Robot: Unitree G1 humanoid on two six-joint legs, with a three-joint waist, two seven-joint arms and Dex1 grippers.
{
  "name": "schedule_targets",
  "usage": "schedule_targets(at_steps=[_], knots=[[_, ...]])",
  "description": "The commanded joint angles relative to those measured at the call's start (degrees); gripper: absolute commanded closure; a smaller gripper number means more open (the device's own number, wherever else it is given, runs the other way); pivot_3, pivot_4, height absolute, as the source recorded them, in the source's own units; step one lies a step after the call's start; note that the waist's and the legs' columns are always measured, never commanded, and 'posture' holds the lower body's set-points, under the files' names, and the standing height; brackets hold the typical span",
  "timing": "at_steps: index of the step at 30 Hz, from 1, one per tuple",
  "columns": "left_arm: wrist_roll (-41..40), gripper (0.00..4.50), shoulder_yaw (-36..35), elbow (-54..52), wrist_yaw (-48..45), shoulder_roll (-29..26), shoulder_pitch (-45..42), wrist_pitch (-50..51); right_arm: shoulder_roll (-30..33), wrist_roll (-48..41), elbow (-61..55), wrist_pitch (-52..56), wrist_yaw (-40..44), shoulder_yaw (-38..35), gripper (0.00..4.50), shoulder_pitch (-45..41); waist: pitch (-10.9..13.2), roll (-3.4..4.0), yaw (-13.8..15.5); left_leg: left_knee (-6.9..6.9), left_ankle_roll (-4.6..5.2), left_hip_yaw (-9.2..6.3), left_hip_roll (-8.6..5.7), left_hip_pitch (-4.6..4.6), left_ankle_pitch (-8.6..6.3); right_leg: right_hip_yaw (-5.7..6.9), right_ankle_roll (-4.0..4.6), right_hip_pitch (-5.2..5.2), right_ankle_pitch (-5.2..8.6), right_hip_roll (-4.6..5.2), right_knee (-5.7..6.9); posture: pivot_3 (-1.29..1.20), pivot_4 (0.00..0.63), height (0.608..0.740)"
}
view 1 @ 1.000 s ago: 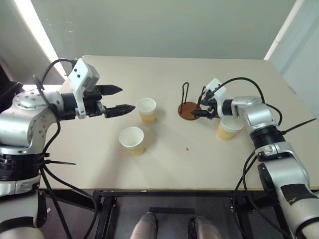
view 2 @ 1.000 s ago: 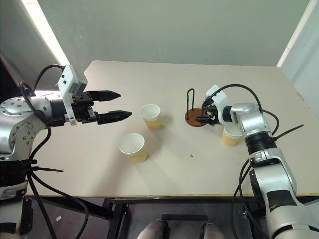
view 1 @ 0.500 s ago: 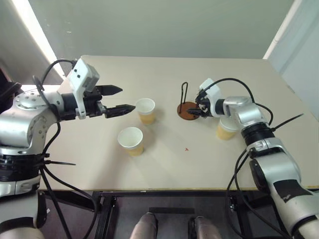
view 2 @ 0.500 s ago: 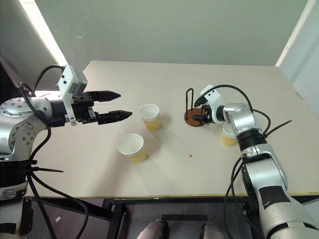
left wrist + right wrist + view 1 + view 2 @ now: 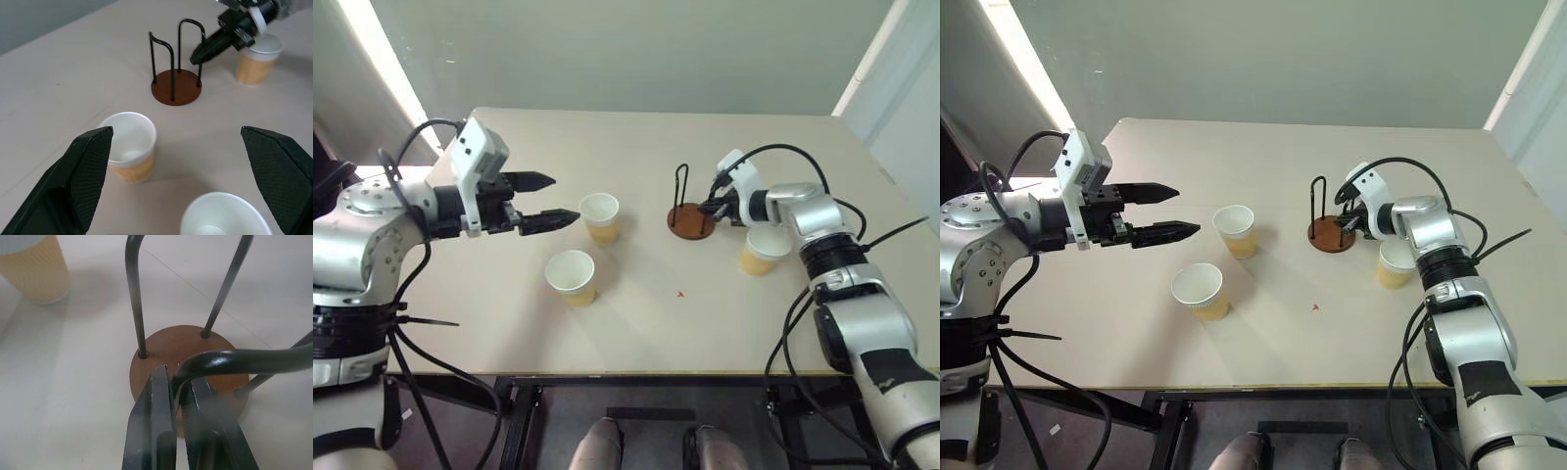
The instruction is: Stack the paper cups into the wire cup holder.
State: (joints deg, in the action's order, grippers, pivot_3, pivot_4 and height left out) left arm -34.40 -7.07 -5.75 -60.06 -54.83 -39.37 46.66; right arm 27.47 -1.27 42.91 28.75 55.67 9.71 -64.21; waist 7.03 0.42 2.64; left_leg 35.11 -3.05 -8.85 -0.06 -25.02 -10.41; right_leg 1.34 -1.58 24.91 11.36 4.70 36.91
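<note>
A: What carried it all?
B: A pale desk [image 5: 636, 323], with both arms reaching in over it from the near edge.

A: How was the left arm posed?
B: Bent at the elbow and held up off the desk, forearm about level. The left pincer [image 5: 546, 199] pointed across toward the middle, its two black fingers [image 5: 87, 169] spread wide apart with nothing between them.

A: And the right?
B: It stretched forward with the wrist turned inward, angled a little downward. The right pincer [image 5: 1344, 224] was clenched on one wire loop of the wire cup holder [image 5: 188, 360]; in the right wrist view the fingers pressed the black wire from both sides, just above the reddish-brown disc.

A: Where did the holder stand?
B: Upright on the desk at the right pincer's tips, its second loop on the far side of the disc from that pincer, well apart from the left pincer.

A: The paper cups?
B: Three, all upright and open-mouthed. One paper cup [image 5: 600, 216] stood just beyond the left pincer's tips, a second [image 5: 572, 276] nearer the desk's front edge below those tips. The third [image 5: 762, 250] sat close under the right forearm, just behind the right pincer.
</note>
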Motion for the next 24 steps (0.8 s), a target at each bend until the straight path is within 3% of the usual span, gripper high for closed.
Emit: schedule_targets(at_steps=[1,11,17,24], knots=[[-1.93,0.00,-0.22,-3.31,-3.66,-2.65,0.03,1.19,3.03,-2.62,-10.41,2.54,6.96,-0.04,4.46,1.49,0.00,0.00,-0.01,0.00,-0.01,0.01,0.00,-0.01,0.00,0.01,0.04,0.00,0.02,0.00,0.00,0.00,0.150,0.740],[-3.68,0.00,2.59,-5.84,-12.54,-6.87,-1.27,1.53,12.01,-9.16,-40.17,13.04,18.30,1.76,4.46,12.72,0.00,-0.01,-0.16,0.00,0.02,0.11,0.02,0.01,0.04,0.02,0.09,-0.02,0.06,-0.03,0.01,0.00,0.150,0.740],[-3.44,0.00,2.98,-5.68,-13.27,-6.67,-1.82,1.39,13.95,-9.68,-45.86,14.46,17.38,3.17,4.46,16.44,0.00,-0.01,-0.38,0.02,0.08,0.00,0.04,0.07,0.17,0.02,0.04,-0.06,0.02,-0.04,0.05,0.00,0.150,0.740],[-2.97,0.00,3.14,-5.92,-13.17,-6.55,-1.75,1.22,13.45,-8.88,-44.59,12.89,15.20,4.45,4.46,17.20,0.00,-0.02,-0.42,0.02,0.11,-0.06,0.05,0.08,0.19,0.02,0.03,-0.08,0.01,-0.04,0.05,0.00,0.150,0.740]])
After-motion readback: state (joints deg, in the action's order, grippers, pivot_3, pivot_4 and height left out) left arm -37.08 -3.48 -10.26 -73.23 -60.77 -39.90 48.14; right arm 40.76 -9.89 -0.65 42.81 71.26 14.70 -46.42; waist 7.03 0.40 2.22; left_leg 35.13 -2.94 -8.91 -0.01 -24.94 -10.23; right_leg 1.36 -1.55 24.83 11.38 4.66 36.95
